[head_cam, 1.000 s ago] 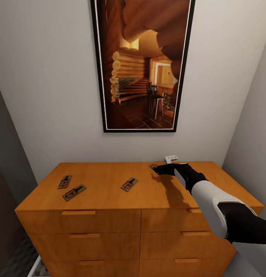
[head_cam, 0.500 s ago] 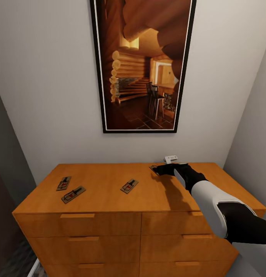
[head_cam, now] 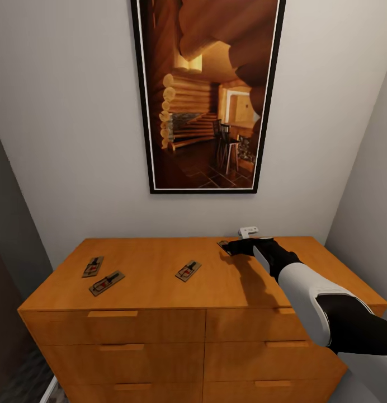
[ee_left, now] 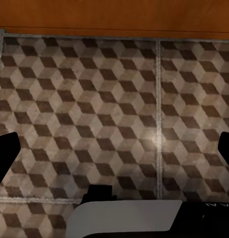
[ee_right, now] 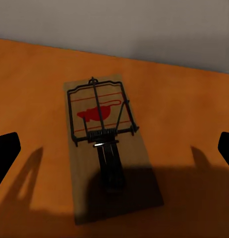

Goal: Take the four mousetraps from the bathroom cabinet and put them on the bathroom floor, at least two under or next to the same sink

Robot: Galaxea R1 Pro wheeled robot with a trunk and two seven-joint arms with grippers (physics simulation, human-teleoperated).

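Four mousetraps lie on the flat top of the orange-brown cabinet: two at the left, one near the middle, and one at the back right, partly covered by my right gripper. In the right wrist view this trap lies flat between the widely spread fingertips, untouched, so the right gripper is open above it. My left gripper is open and empty, hanging over the cube-patterned bathroom floor near the cabinet's base.
A tall framed picture hangs on the wall behind the cabinet. A small white object sits at the wall just behind my right gripper. Walls close in on the left and right of the cabinet.
The head view has shifted slightly, so the cabinet sits a little differently in the picture. The right gripper and the four mousetraps have stayed where they were.
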